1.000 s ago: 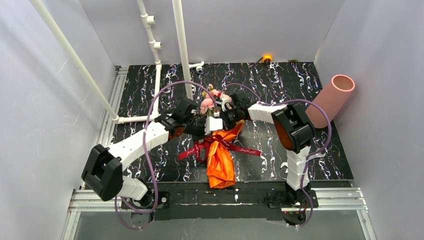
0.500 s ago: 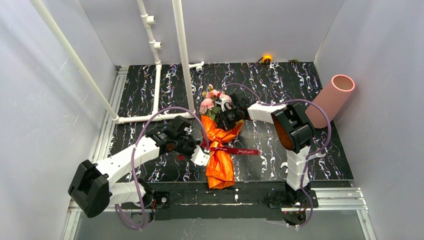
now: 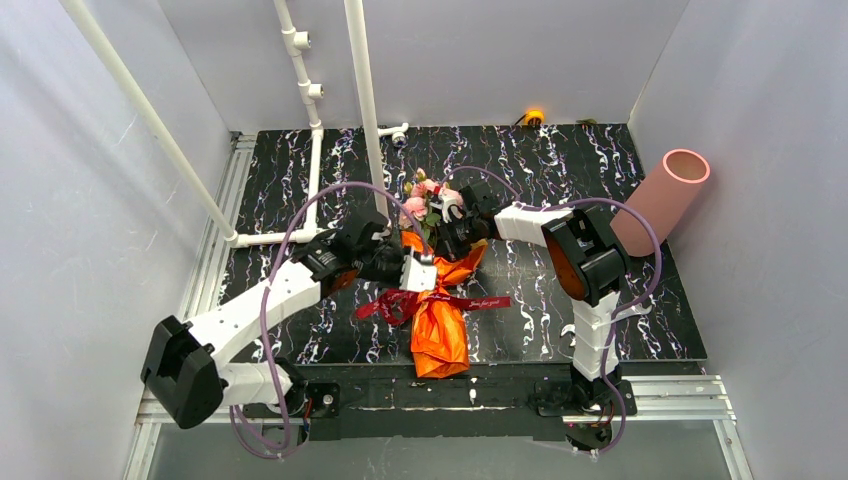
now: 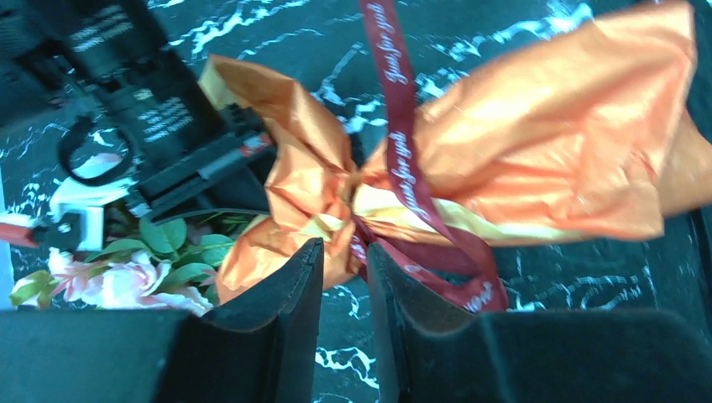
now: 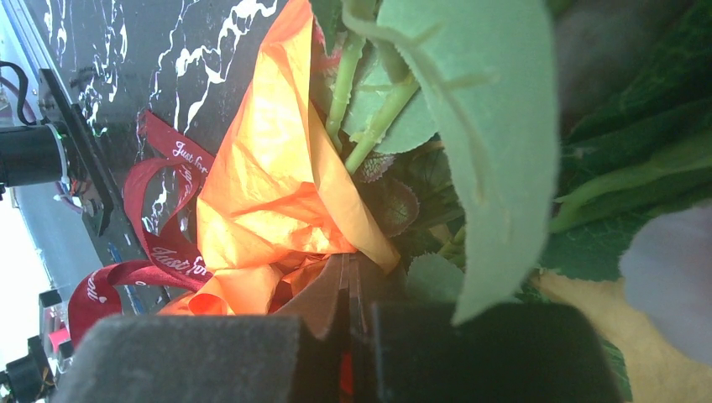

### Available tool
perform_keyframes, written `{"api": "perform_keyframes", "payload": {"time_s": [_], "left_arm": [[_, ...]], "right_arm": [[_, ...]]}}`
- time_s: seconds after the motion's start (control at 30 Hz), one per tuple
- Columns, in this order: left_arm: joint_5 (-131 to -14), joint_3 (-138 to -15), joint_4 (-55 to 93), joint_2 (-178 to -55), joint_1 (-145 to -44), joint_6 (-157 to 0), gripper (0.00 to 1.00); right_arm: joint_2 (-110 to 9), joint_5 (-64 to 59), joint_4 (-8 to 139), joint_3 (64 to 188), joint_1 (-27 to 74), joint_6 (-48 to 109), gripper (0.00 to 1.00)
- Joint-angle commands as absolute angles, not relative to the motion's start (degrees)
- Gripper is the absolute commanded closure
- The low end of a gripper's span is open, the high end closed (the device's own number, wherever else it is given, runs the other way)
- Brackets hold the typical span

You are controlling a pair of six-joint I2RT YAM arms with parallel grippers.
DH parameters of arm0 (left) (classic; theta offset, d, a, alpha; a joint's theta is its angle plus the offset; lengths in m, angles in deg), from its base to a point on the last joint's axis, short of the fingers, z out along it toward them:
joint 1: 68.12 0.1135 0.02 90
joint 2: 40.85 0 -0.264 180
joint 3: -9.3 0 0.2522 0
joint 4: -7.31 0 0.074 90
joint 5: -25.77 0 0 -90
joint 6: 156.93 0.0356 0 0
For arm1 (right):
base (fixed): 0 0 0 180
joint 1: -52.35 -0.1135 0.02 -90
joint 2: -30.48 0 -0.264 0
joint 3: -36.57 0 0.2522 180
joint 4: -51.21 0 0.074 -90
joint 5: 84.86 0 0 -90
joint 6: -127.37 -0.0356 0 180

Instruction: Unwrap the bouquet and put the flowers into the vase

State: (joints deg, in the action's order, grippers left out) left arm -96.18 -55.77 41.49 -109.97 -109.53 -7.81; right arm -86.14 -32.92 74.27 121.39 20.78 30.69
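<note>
Count: I see one bouquet (image 3: pixel 440 325) of pink roses in crinkled orange paper, one dark red printed ribbon (image 3: pixel 482 301), one salmon-pink tube vase (image 3: pixel 660 200).
Bouquet: middle of black marbled table (image 3: pixel 620 300); vase far right, well apart.
Left gripper (image 4: pixel 344 248): above ribbon knot, jaws slightly parted, empty.
Right gripper (image 5: pixel 346 284): clamped on bouquet's rose end.

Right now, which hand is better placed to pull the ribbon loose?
Left. The left hand is slightly open above the ribbon knot around the bouquet. The right hand is shut on the bouquet's upper end by the flowers, so it probably serves better as the anchor.
</note>
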Motion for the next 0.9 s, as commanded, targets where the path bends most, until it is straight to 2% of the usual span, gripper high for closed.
{"api": "perform_keyframes", "payload": {"time_s": [0.0, 0.27, 0.87], "left_arm": [[-96.5, -60.2, 35.9, -115.2, -108.8, -18.4, 0.79], [-98.2, -61.1, 34.2, -124.2, -108.8, -17.9, 0.87], [-95.3, -60.9, 35.0, -135.0, -106.7, -14.8, 0.89]], "right_arm": [[-91.3, -19.6, 80.4, 119.3, 21.5, 35.4, 0.99], [-91.1, -19.8, 81.4, 119.7, 21.5, 36.1, 0.99], [-91.3, -19.9, 83.1, 120.4, 21.6, 37.2, 0.99]]}}
